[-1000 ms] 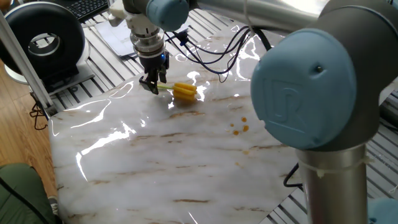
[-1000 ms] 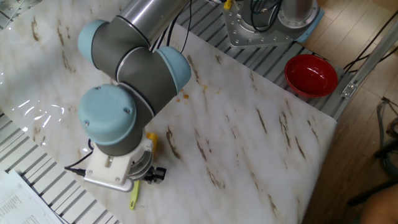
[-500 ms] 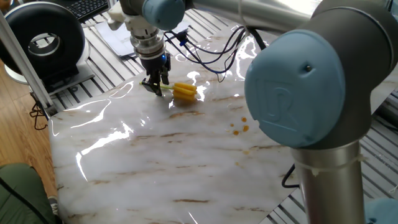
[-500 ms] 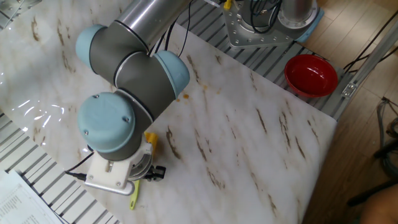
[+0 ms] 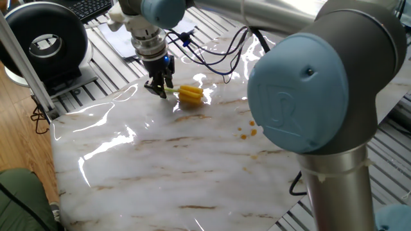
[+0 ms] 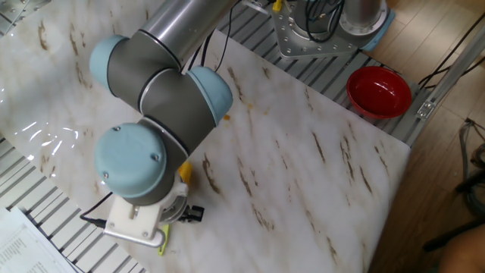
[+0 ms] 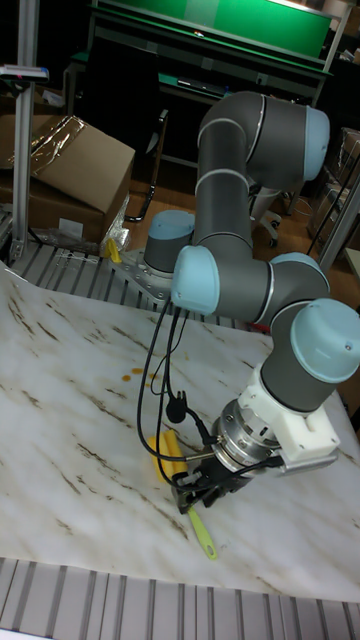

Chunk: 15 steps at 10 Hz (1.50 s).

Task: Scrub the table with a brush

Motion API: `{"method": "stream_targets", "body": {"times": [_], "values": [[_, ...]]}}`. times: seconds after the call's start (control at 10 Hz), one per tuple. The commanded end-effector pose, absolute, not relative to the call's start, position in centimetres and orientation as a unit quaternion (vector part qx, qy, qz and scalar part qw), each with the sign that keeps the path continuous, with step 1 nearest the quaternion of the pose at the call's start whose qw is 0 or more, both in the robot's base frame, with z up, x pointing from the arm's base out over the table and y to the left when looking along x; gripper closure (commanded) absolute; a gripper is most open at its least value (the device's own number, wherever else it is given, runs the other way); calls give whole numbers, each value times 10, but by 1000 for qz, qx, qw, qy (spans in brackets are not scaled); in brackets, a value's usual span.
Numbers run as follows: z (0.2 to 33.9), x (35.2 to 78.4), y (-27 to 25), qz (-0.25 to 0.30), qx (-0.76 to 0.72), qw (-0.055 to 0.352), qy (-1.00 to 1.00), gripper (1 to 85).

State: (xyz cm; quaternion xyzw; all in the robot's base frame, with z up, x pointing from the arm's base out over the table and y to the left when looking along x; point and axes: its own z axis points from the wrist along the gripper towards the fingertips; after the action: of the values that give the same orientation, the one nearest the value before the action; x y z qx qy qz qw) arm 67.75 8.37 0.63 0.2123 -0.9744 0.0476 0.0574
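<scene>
The brush lies flat on the marble table [image 5: 160, 167], its yellow bristle head [image 5: 191, 94] to the right and its thin pale handle running left. My gripper [image 5: 160, 88] is down at the table over that handle, one finger on each side with a gap between them, so it looks open. In the tall fixed view the gripper [image 7: 200, 490] straddles the handle between the brush head [image 7: 165, 450] and the handle's free end [image 7: 204, 537]. In the other fixed view the wrist hides one finger; only the other's tip, part of the brush head [image 6: 184, 172] and the handle tip [image 6: 162, 241] show.
Small orange stains [image 5: 246, 133] mark the slab to the right of the brush. A red bowl [image 6: 379, 92] sits off the table's far corner. Black cables [image 5: 218, 58] trail over the slab behind the gripper. Grey slatted frame [image 5: 115, 38] surrounds the slab.
The arm's elbow and wrist have shifted slightly while the fingertips stay over the handle. The brush has not moved.
</scene>
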Motion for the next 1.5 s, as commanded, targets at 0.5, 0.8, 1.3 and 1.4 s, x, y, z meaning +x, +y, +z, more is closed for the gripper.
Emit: {"method": "stream_targets", "body": {"times": [0.5,0.8,1.3,1.4], "values": [[1,688,84,62,205,60,-975,480],[7,687,85,65,199,62,-976,543],[14,682,79,75,178,65,-979,840],[21,679,77,76,180,65,-979,840]]}}
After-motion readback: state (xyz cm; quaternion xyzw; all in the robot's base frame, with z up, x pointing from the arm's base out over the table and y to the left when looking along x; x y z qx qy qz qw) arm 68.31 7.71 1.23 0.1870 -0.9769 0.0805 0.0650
